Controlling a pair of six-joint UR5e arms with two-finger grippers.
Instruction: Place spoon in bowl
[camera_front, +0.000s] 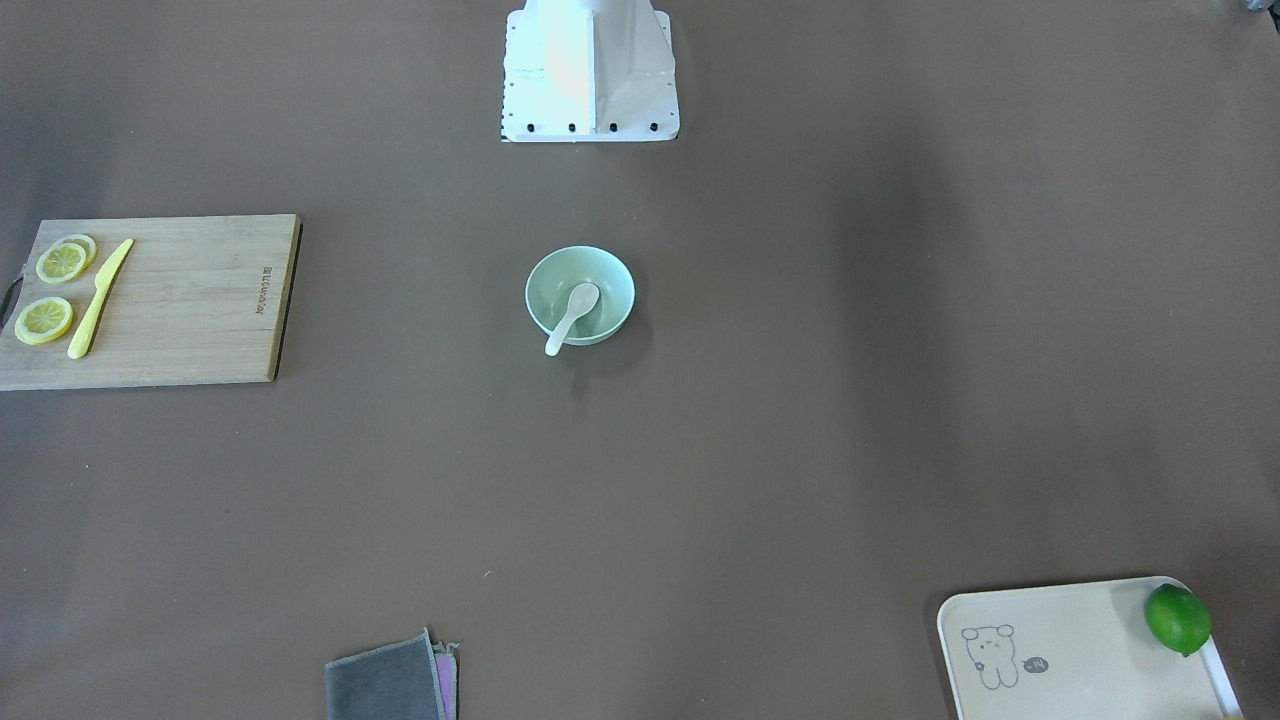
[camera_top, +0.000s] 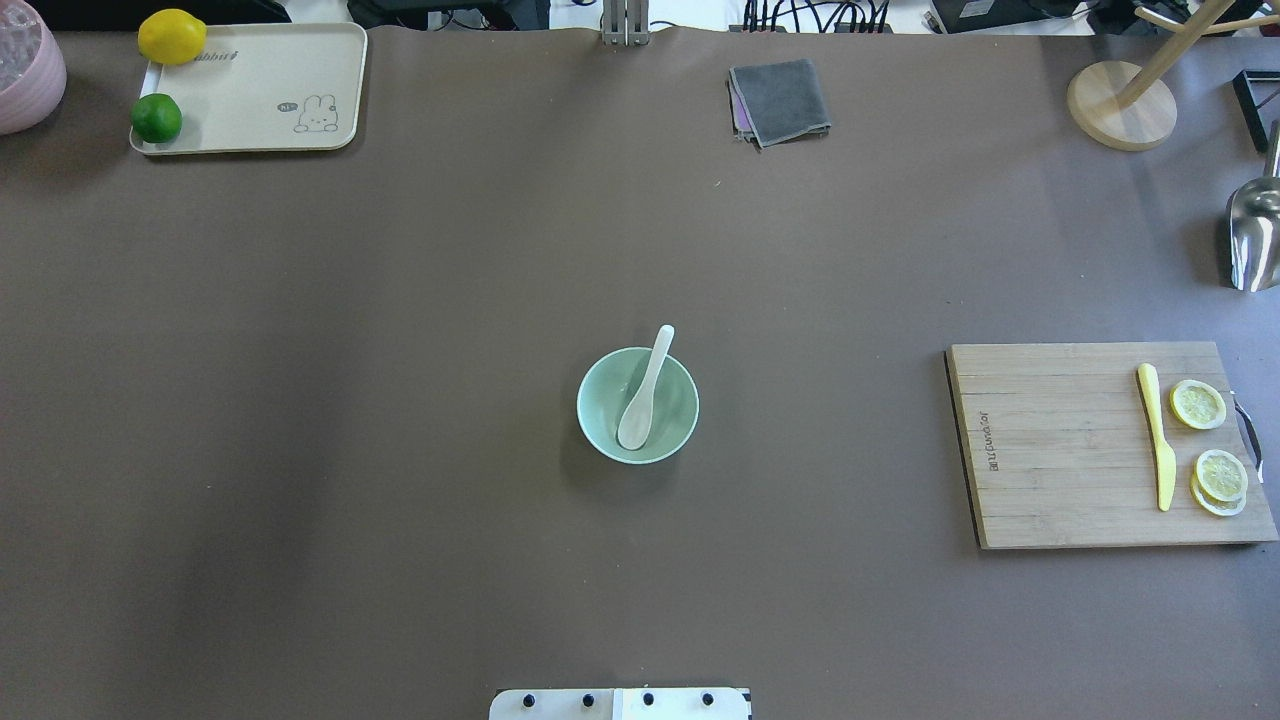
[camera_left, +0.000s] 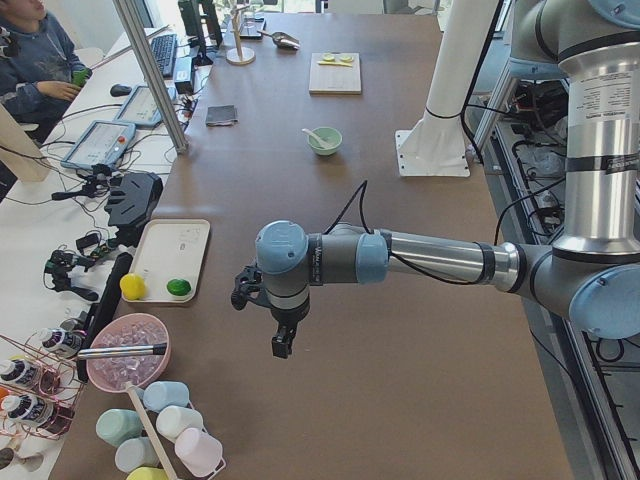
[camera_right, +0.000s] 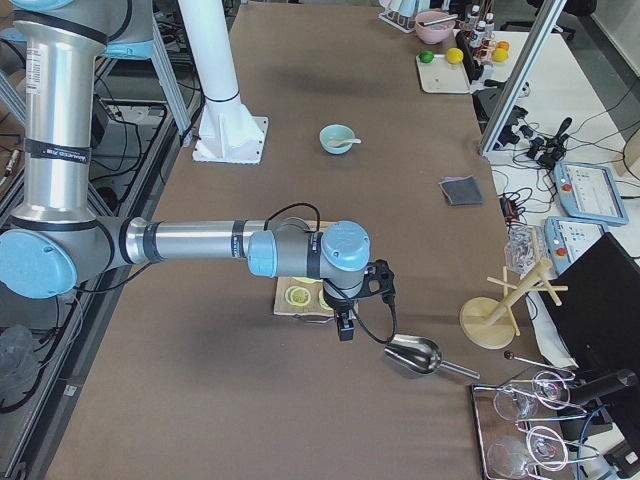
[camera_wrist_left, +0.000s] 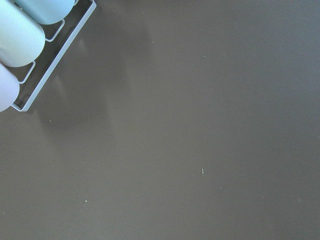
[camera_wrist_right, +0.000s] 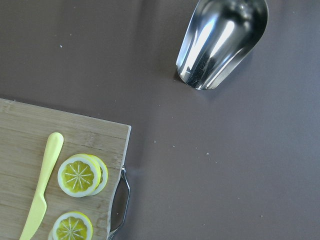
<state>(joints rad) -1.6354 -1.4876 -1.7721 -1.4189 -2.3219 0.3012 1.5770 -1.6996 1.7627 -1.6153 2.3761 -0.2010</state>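
Note:
The pale mint-green bowl (camera_top: 604, 398) stands at the middle of the table, also seen in the front view (camera_front: 612, 283). The white spoon (camera_top: 644, 392) lies in it, scoop on the bowl's floor, handle leaning over the rim; the front view shows it too (camera_front: 572, 316). The left gripper (camera_left: 283, 346) hangs over the table's left end, far from the bowl (camera_left: 326, 143). The right gripper (camera_right: 345, 330) hangs over the right end near the cutting board, far from the bowl (camera_right: 334, 138). I cannot tell whether either gripper is open or shut. Neither wrist view shows fingers.
A wooden cutting board (camera_top: 1060, 450) with lemon slices (camera_top: 1197, 404) and a yellow knife (camera_top: 1157, 435) lies at the right. A metal scoop (camera_top: 1254, 232), a wooden stand (camera_top: 1120, 105), a grey cloth (camera_top: 780, 100) and a tray (camera_top: 260, 90) with lime and lemon line the far edge.

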